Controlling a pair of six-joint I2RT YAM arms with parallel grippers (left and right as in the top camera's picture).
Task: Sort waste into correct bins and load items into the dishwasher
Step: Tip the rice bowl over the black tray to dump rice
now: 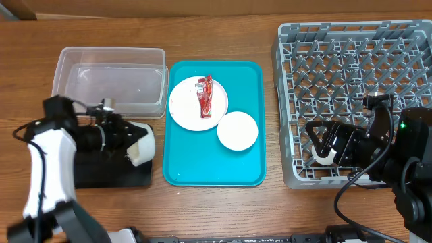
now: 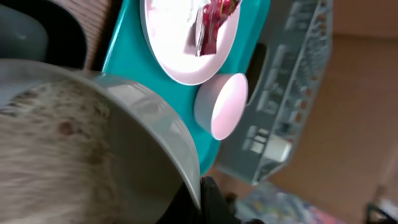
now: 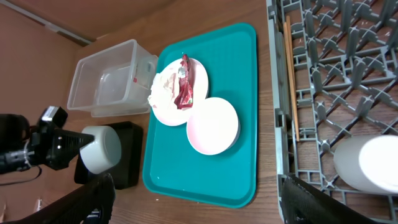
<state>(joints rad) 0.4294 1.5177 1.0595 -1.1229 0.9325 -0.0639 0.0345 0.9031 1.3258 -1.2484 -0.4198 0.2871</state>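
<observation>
The left gripper [image 1: 125, 138] sits at the lower left of the overhead view. It is clamped on the rim of a white cup [image 1: 143, 146], which lies on its side over the right end of a black bin [image 1: 101, 175]. In the left wrist view a pale, speckled mass fills the cup's mouth, and what it is cannot be told.

Just above the black bin is a clear plastic tub [image 1: 111, 57]. It bears a small red mark that is too small to read.

A teal tray [image 1: 250, 88] lies mid-frame between the bins and the grey dish rack [image 1: 351, 40], on the wooden table [image 1: 202, 209]. On the tray a white plate [image 1: 187, 111] carries a red wrapper [image 1: 204, 96] and some crumpled white paper [image 3: 163, 87]. The wrapper's print is not legible. A small white bowl [image 1: 237, 130] touches the plate's lower right edge.

The right gripper [image 1: 329, 143] hangs over the rack's lower left part with its fingers spread wide and holding nothing. A second cup [image 3: 370, 163] lies in the rack just beneath it. A thin wooden stick [image 3: 291, 81] rests along the rack's left side.
</observation>
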